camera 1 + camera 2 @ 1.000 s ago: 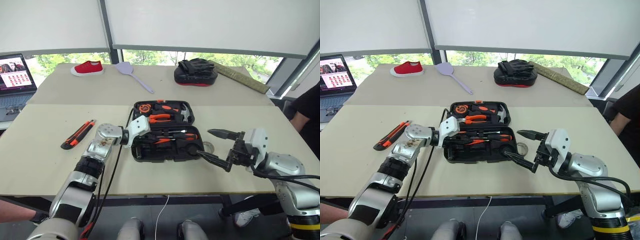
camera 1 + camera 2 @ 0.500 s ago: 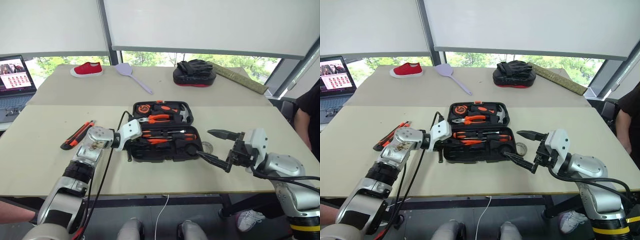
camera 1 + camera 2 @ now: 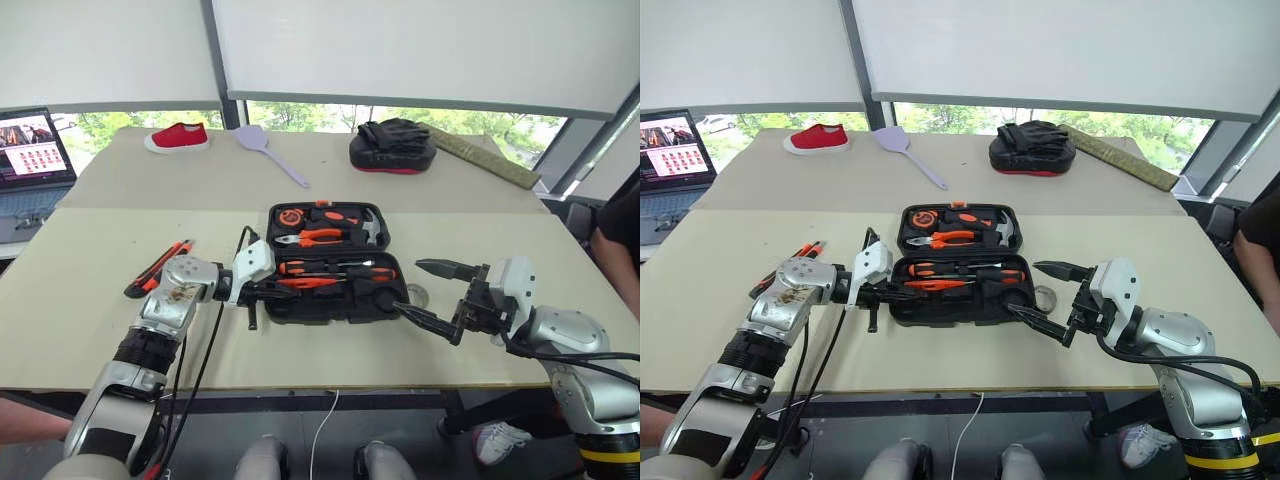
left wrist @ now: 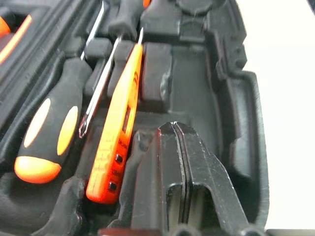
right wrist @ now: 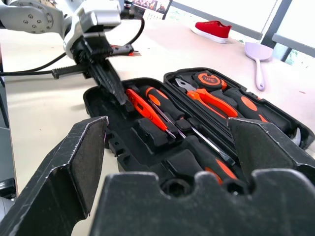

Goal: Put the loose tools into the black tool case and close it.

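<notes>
The black tool case (image 3: 320,312) lies open at mid-table with pliers, a tape measure and a hammer in its far half. Two screwdrivers (image 3: 340,269) and a thin orange tool (image 4: 120,128) rest in its near half. My left gripper (image 3: 278,290) is shut and empty, its tips over the near half's left end, just beside the thin orange tool. A utility knife (image 3: 157,270) lies on the table to the left of the case. A small grey tape roll (image 3: 416,294) sits by the case's right end. My right gripper (image 3: 410,286) hovers there, wide open and empty.
At the table's far side are a red shoe (image 3: 176,136), a lilac spatula (image 3: 266,150) and a black mitt with a red rim (image 3: 392,148). A laptop (image 3: 30,160) stands at the far left. A person (image 3: 620,235) is at the right edge.
My left gripper, still shut, has drawn back a little leftward over the case's left end. The right arm has stayed still.
</notes>
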Motion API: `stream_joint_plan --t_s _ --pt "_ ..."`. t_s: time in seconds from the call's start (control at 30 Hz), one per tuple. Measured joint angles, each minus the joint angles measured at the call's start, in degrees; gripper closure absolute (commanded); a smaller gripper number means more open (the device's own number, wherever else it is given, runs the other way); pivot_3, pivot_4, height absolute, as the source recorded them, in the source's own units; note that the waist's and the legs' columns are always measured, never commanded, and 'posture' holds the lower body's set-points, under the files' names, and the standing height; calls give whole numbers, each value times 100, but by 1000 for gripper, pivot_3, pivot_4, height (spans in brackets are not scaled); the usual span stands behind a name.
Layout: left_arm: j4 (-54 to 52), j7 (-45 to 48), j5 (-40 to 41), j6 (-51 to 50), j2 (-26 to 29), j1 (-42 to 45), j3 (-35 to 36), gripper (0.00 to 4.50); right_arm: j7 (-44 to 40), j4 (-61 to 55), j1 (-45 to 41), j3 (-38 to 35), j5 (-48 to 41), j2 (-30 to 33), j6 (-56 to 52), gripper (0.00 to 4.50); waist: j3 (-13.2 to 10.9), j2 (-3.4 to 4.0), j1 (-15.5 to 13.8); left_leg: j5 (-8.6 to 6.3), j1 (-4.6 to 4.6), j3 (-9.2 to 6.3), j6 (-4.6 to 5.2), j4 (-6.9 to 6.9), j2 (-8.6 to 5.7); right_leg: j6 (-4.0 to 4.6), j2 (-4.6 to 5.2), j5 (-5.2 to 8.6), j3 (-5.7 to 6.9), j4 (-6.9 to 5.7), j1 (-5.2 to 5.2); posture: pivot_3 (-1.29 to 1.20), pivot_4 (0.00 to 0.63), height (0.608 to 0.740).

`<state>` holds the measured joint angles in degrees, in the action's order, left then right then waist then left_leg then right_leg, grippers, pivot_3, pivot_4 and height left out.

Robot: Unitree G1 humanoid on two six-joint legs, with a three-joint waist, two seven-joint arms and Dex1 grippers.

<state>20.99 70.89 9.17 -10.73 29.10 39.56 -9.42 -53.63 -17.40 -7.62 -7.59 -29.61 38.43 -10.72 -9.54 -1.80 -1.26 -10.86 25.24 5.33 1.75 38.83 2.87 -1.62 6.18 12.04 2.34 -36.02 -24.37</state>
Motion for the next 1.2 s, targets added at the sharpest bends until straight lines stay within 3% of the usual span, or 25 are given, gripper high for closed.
stream_joint_plan --t_s 0.47,0.77,1.2 --pt "824 -752 -529 442 -723 374 -320 4455 6 -15 16 4 -41 -3 -102 0 0 -1 33 0 1 1 0 -2 -1 -1 -2 -1 1 0 0 0 150 740" --pt "624 -630 -244 269 -721 138 -195 4455 43 -132 204 -8 -91 -3 -149 0 0 0 55 0 1 -5 0 -4 1 0 -3 -2 0 0 -2 0 150 740" --pt "891 -1237 -343 330 -972 297 -81 4455 89 -161 199 -8 -92 -3 -167 0 -1 -1 39 0 2 -5 0 -5 -1 -6 -2 1 1 3 -1 0 150 740"
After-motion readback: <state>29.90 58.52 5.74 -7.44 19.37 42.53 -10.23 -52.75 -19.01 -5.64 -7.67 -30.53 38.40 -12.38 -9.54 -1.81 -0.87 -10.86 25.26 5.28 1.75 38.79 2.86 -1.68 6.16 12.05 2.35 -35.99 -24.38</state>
